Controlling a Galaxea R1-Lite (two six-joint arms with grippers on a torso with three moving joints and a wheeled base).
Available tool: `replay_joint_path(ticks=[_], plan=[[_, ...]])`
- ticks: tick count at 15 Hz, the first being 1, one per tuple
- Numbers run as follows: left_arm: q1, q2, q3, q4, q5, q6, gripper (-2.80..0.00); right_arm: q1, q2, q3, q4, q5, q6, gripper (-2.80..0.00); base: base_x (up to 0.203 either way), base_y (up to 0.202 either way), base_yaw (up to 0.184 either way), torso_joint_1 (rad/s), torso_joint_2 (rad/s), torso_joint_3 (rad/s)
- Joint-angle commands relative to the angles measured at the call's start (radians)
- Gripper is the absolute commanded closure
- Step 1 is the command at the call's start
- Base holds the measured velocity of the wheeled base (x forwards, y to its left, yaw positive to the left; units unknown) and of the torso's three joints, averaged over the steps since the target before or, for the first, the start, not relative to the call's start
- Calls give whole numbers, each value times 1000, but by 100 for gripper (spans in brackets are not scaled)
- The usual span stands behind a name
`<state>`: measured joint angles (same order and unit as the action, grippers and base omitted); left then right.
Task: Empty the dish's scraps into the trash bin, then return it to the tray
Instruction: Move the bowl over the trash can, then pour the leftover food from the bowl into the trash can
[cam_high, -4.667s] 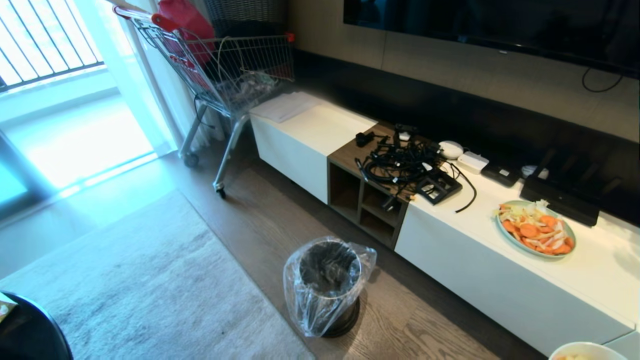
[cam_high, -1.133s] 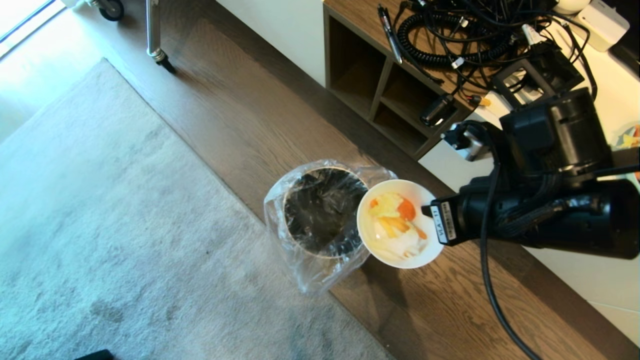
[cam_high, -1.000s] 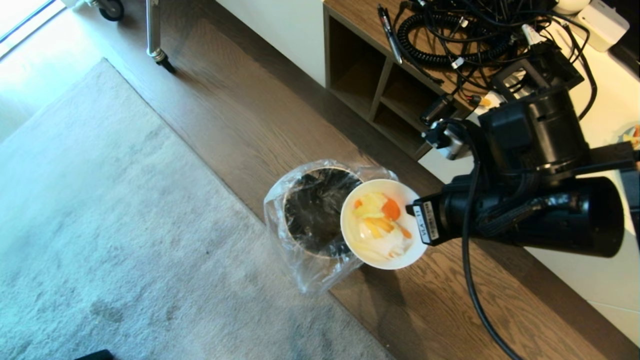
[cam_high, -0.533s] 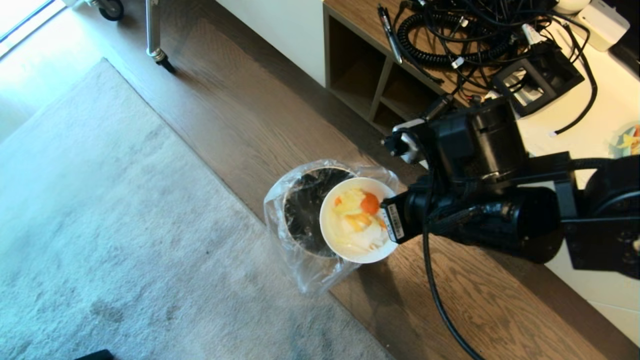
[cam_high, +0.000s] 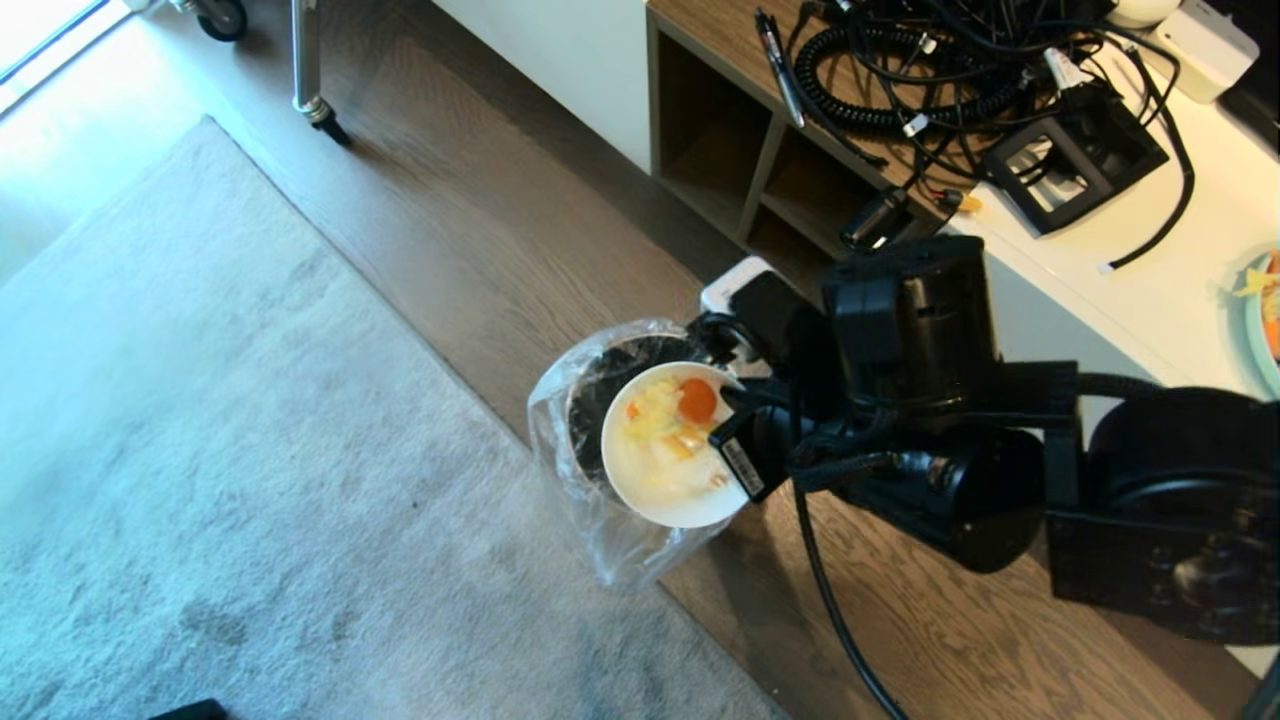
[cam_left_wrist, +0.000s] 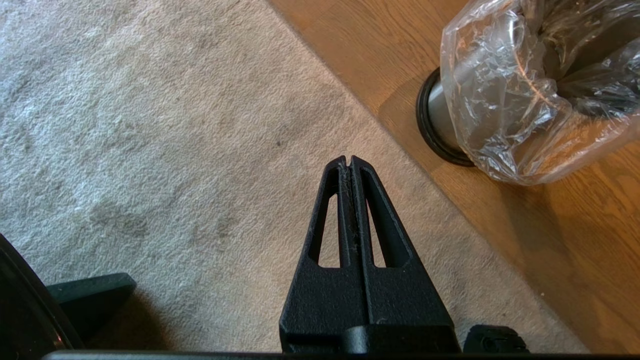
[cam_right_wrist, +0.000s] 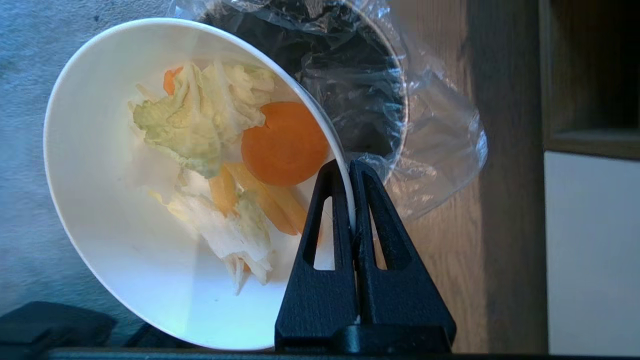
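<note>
Nearest, the left gripper (cam_left_wrist: 350, 165) hangs over the nubbly grey rug (cam_high: 250, 480), its fingers pressed together on nothing; beyond it the right gripper (cam_right_wrist: 350, 170) pinches the rim of the glossy white dish (cam_high: 665, 450), tilted above the trash bin (cam_high: 620, 430); the scraps (cam_right_wrist: 235, 165), an orange disc and pale leafy strips, lie inside the dish; the bin's crinkly clear liner spills onto wood flooring; farther off, tangled black cables (cam_high: 900, 70) crowd the white cabinet (cam_high: 1180, 270).

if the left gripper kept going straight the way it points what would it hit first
Most likely the grey rug. The left gripper, shut and empty, aims down at it, and nothing shows in between. The trash bin stands off to one side on the wood floor, out of that line.
</note>
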<state>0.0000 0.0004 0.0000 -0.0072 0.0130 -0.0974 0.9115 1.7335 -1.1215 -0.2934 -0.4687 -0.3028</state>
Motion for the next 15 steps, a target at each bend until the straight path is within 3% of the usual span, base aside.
replay_joint_path(ticks=[1, 7, 15], plan=[[0, 0, 0, 0, 1, -1, 0, 1, 17, 75, -108, -4, -99, 0, 0, 0, 0, 0, 0, 0], [0, 0, 0, 0, 1, -1, 0, -2, 134, 109, -429, -4, -344, 0, 0, 0, 0, 0, 0, 0], [0, 0, 0, 0, 1, -1, 0, -52, 259, 138, -1009, 3, -755, 0, 0, 0, 0, 0, 0, 0]])
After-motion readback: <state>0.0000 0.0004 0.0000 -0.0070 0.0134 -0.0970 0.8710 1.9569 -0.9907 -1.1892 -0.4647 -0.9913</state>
